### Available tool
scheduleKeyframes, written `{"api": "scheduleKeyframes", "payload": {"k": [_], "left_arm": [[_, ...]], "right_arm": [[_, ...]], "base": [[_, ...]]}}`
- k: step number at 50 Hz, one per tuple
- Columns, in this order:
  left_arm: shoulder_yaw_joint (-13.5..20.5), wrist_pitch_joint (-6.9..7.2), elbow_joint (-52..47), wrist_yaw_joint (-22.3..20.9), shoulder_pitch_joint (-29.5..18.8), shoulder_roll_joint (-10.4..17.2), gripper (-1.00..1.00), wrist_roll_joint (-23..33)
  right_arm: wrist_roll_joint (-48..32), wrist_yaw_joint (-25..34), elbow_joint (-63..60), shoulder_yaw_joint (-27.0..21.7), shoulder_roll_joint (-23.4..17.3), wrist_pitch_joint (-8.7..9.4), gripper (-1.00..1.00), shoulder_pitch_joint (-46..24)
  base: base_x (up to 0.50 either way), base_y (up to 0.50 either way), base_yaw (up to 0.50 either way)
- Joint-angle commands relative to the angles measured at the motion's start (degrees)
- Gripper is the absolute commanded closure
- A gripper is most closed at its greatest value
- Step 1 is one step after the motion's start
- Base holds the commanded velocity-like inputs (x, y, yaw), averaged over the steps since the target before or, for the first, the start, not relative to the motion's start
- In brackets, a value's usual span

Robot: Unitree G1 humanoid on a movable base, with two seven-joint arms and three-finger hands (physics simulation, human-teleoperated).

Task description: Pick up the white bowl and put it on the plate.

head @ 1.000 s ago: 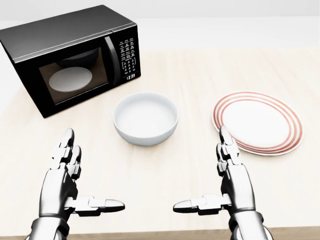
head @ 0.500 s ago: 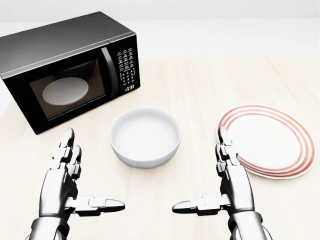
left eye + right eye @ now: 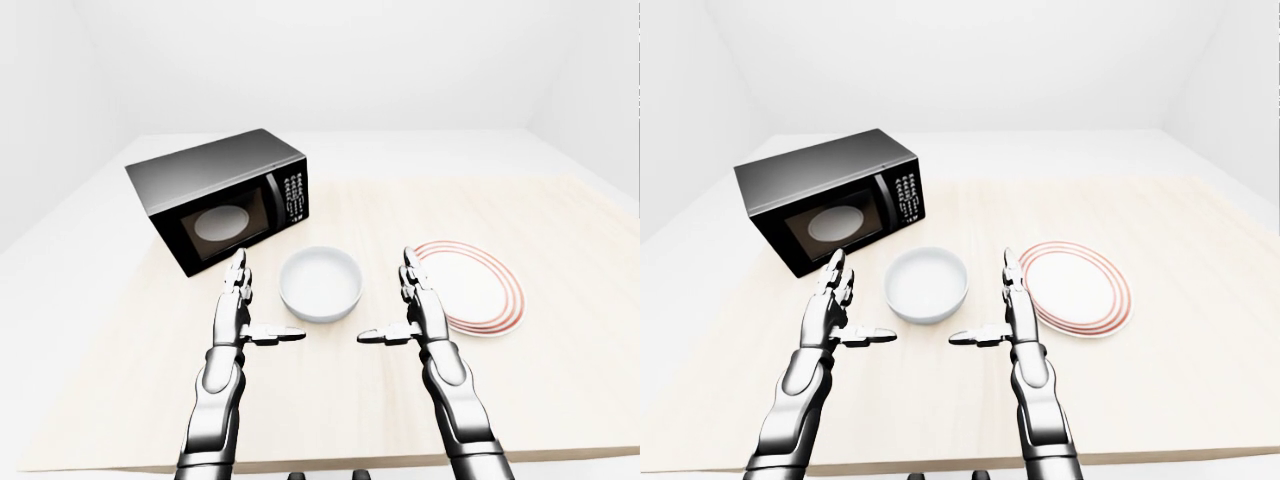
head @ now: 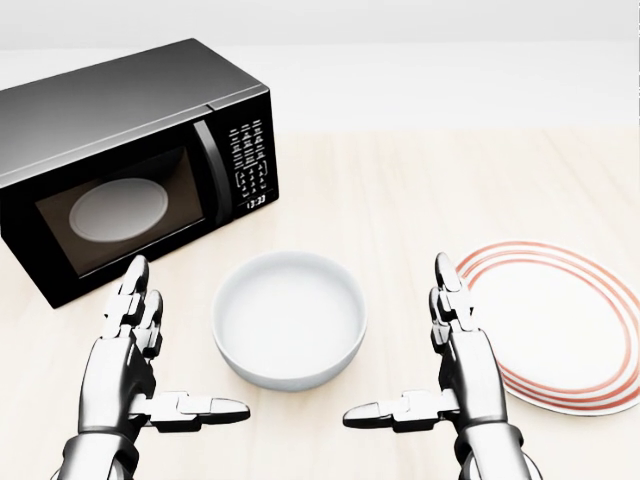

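Note:
The white bowl (image 4: pixel 290 330) stands upright on the light wooden table (image 4: pixel 400 200), in the lower middle of the head view. To its right lies the white plate (image 4: pixel 565 335) with red rings on its rim, partly cut by the view's right edge. My left hand (image 4: pixel 165 355) is open at the bowl's lower left, fingers straight and thumb pointing right. My right hand (image 4: pixel 420 355) is open at the bowl's lower right, between bowl and plate, thumb pointing left. Neither hand touches the bowl.
A black microwave (image 4: pixel 130 165) with its door closed stands at the upper left of the head view, close to the bowl's upper left. The table's near edge (image 3: pixel 330 465) runs under my forearms in the left-eye view. White floor and walls surround the table.
The whole picture has shifted down and grown: the camera has moved closer to the table. Bowl, plate and microwave sit lower and larger. Both hands keep the same open pose.

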Motion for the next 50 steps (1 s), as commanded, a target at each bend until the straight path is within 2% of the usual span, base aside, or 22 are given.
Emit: {"api": "scheduleKeyframes", "payload": {"k": [1,9,15,19,24,26,28,31,44,50], "left_arm": [[0.0,0.0,0.0,0.01,0.02,0.0,-1.0,0.0],[0.0,0.01,-0.01,0.0,0.02,0.0,-1.0,0.01],[0.0,-0.01,0.0,0.0,0.01,0.0,-1.0,0.0],[0.0,0.0,0.0,0.01,0.02,0.0,-1.0,0.0],[0.0,0.0,0.0,-0.01,0.01,0.0,-1.0,0.0],[0.0,0.01,0.0,0.0,0.02,0.0,-1.0,-0.01],[0.0,-0.01,0.0,0.0,0.01,0.0,-1.0,0.01],[0.0,-0.02,0.0,0.0,0.01,0.0,-1.0,0.01],[-0.01,0.0,-0.01,0.0,0.01,0.01,-1.0,0.02],[0.0,0.0,0.0,0.0,0.01,0.0,-1.0,0.01]], "right_arm": [[-0.28,-0.09,0.27,0.02,-0.04,-0.21,-1.0,-0.03],[-1.49,-0.42,0.0,0.02,-0.31,-0.03,-1.0,-0.19],[-2.46,-0.38,-1.15,-0.38,-0.62,1.21,-1.0,-0.51],[-4.62,-0.59,0.14,-0.71,-1.25,0.78,-1.0,-1.35],[-5.6,-0.19,-0.7,-1.04,-1.41,1.87,-1.0,-1.85],[-6.63,-0.29,0.05,-1.05,-1.65,1.48,-1.0,-2.24],[-8.65,-0.89,-0.05,-0.88,-1.94,1.06,-1.0,-2.37],[-11.16,-0.74,-0.58,-0.7,-2.24,1.51,-1.0,-2.66],[-23.14,-0.14,1.71,0.1,-3.49,0.03,-1.0,-4.3],[-31.55,1.96,-0.53,1.15,-4.45,0.61,-1.0,-4.2]], "base": [[0.18,0.0,0.0],[0.08,0.0,0.0],[0.0,0.0,0.0],[0.0,0.0,0.0],[0.0,0.0,0.0],[0.0,0.0,0.0],[0.0,0.0,0.0],[0.0,0.0,0.0],[0.0,0.0,0.0],[0.0,0.0,0.0]]}}
